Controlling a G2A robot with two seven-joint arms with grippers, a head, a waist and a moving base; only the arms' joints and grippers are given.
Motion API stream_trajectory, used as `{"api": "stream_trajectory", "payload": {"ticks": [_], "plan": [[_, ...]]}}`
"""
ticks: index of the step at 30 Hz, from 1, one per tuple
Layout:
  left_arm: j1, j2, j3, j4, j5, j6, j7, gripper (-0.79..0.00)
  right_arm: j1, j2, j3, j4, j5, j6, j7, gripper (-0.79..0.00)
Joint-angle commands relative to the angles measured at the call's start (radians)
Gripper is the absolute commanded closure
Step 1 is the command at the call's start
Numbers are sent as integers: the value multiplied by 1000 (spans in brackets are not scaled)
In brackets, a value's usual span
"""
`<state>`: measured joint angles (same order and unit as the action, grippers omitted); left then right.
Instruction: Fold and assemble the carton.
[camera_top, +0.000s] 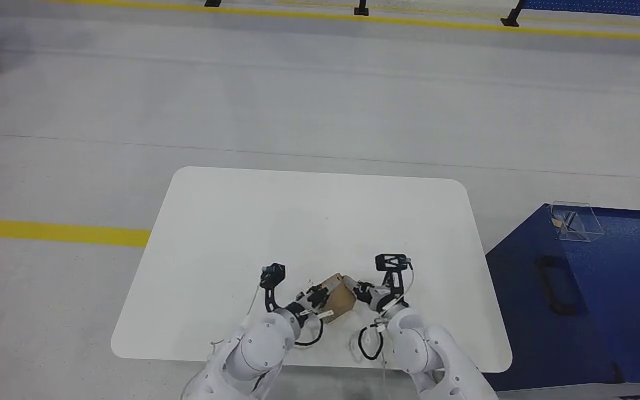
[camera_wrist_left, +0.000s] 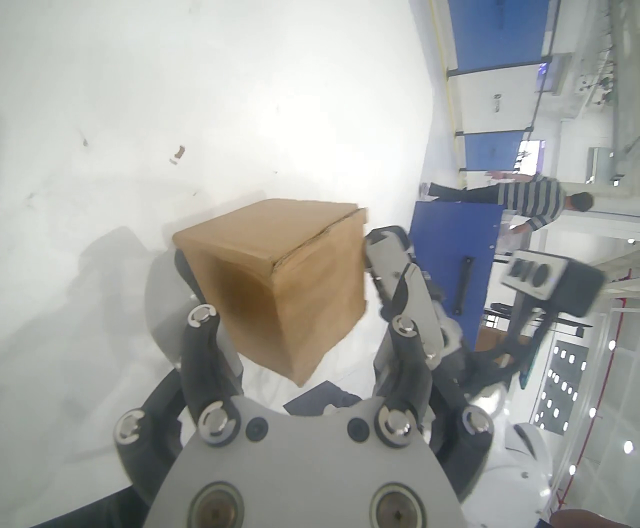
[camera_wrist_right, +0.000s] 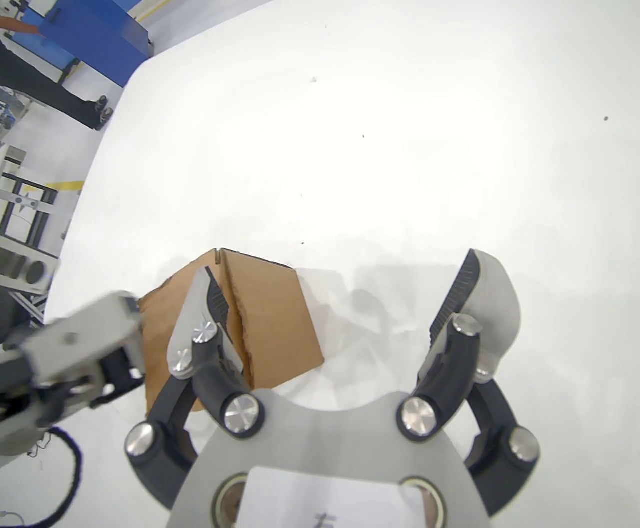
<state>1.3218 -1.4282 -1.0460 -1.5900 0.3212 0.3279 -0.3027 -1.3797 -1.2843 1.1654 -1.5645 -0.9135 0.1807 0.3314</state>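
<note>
Near edge of the counter (camera_top: 300, 215), about midway along: the brown carton (camera_top: 340, 295) is showing as a closed cube, with a seam running down one face. The left gripper (camera_wrist_left: 280, 252) is opening around it, one finger on either side. The right gripper (camera_wrist_right: 341, 270) is hanging just beside it, fingers spread apart, one finger close against the seamed face. Past the right edge, a blue cabinet (camera_top: 570, 290) is carrying a clear box (camera_top: 575, 221).
</note>
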Motion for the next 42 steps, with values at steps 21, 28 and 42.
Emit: {"api": "stream_trajectory", "payload": {"ticks": [21,28,42], "plan": [[104,52,-24,-117,675,-321,283,-785,-11,-4,51,-41,42,32,-34,-785],[76,86,55,14,1251,-555,522,-785,8,-8,117,-25,169,82,-6,-785],[-27,91,85,163,1399,-643,411,-785,10,-8,124,-24,176,84,-1,-785]]}}
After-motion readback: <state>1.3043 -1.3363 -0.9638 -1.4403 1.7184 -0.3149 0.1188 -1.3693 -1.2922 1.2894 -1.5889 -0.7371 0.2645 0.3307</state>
